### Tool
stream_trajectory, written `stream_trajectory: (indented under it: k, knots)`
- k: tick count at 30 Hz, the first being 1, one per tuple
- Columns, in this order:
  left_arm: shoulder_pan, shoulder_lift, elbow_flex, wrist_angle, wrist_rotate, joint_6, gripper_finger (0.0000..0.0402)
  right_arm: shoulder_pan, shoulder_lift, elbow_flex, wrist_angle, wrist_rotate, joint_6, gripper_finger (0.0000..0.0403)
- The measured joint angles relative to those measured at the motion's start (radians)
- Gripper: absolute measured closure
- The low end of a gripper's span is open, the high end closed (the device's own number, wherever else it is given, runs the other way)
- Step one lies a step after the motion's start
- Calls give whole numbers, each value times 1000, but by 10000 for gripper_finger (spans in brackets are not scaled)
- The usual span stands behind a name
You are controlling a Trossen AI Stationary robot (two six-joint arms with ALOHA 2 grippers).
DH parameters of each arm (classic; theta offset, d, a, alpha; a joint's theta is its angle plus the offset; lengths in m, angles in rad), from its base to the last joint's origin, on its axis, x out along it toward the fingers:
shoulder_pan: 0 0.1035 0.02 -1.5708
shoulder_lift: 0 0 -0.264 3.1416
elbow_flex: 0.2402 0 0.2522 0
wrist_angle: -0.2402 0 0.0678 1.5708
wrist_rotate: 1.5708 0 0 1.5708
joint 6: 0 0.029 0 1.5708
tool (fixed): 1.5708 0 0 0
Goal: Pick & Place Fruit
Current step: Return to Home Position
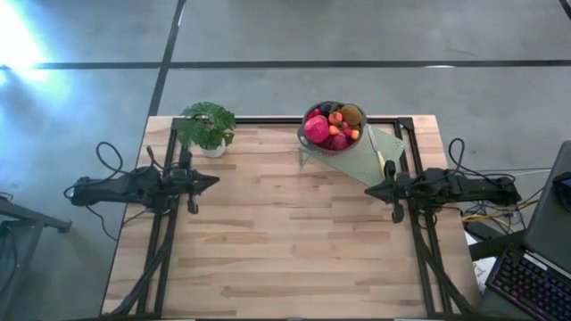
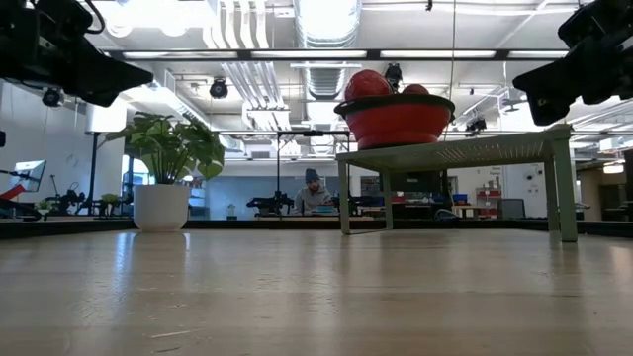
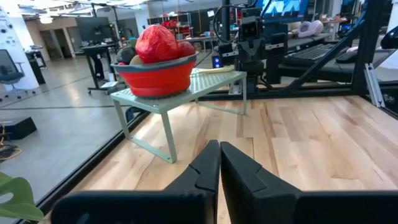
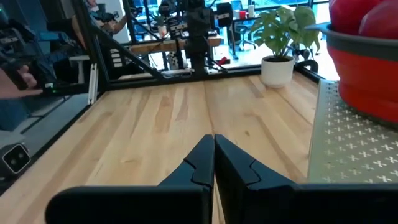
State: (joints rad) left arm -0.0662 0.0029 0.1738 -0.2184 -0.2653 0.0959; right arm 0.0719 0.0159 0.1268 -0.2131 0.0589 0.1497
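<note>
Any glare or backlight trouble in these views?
High view: hard glare patch on the floor at upper left; the table is evenly lit. Low view: ceiling lights blow out, so the left pincer and right pincer, raised over the table's sides, read as dark silhouettes. Left wrist view: colander and fruit evenly lit, no glare.

No text, label, brand, number or sign can be read in any view; nothing legible is shown.

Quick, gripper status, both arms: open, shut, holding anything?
Left gripper: shut, empty, raised at the left.
Right gripper: shut, empty, raised beside the shelf.
</note>
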Motion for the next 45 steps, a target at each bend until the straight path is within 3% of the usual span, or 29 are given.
stream_trajectory:
  k: [6, 18, 30, 45]
  knots:
    - [0, 0, 0, 0, 0, 0, 380, 2, 5, 0, 2, 1, 0, 394]
    - [0, 0, 1, 0, 2, 1, 380, 16, 144, 2, 21, -7, -23, 394]
    - [0, 0, 1, 0, 2, 1, 378, 16, 158, -2, 4, -8, -380, 394]
    - [0, 0, 1, 0, 2, 1, 383, 15, 157, -2, 7, -8, -314, 394]
